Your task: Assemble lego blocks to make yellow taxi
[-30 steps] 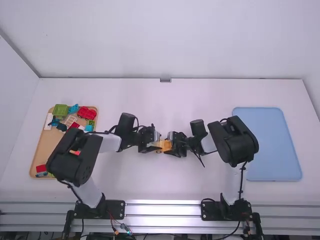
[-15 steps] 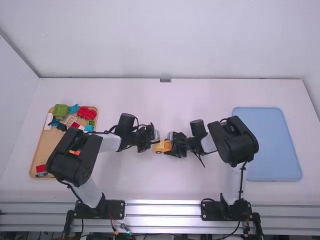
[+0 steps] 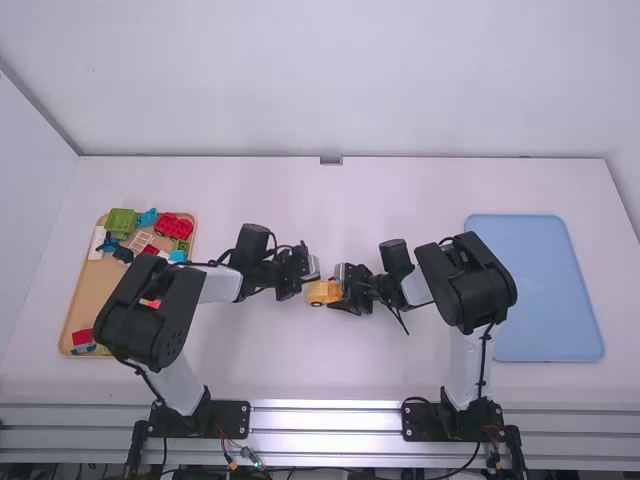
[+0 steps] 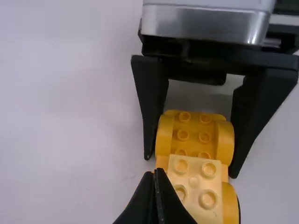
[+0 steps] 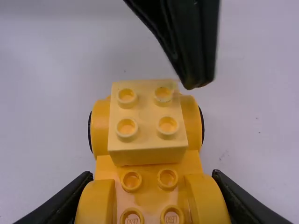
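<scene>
In the high view, the yellow car base (image 3: 322,292) sits mid-table between the left gripper (image 3: 314,274) and the right gripper (image 3: 343,287). The right gripper (image 5: 152,184) is shut on the base's sides, one finger against each rounded fender. A pale yellow 2x2 block (image 5: 147,123) rests on the base's other end, between the fenders there; whether it is pressed fully down I cannot tell. My left gripper (image 4: 158,171) has its fingers together with nothing between them, beside and above the pale yellow block (image 4: 196,184).
At the left stands a tan tray (image 3: 88,292) with green, red, blue and white blocks, partly behind the left arm. A blue tray (image 3: 545,290) lies at the right, beyond the right arm's elbow.
The left gripper has backed off slightly to the left and away from the camera, uncovering more of the car, and its fingers have come together. The right gripper has kept its place.
</scene>
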Tool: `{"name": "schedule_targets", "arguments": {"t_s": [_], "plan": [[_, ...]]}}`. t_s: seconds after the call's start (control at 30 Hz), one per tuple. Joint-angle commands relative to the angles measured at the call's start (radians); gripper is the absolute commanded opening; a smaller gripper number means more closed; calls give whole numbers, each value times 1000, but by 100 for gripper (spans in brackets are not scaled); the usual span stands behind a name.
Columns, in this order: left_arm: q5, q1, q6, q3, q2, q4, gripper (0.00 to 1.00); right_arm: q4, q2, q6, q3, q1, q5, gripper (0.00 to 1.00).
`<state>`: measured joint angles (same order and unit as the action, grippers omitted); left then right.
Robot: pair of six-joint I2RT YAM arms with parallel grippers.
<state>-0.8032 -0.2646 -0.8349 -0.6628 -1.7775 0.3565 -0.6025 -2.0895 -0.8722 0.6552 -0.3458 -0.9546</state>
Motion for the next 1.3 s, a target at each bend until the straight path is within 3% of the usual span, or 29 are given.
{"name": "schedule_targets", "arguments": {"t_s": [0.0,0.33,0.73,1.27], "plan": [[-38,3,34,2,53,-7,2,9,-18,0,6,-1,35,50],[-111,3,-52,2,62,-143,2,9,-18,0,6,-1,35,50],[-123,-12,-49,2,-8,-110,2,9,-18,1,6,-1,35,49],[82,-17,-44,4,-84,-166,2,10,-18,1,6,-2,36,50]]}}
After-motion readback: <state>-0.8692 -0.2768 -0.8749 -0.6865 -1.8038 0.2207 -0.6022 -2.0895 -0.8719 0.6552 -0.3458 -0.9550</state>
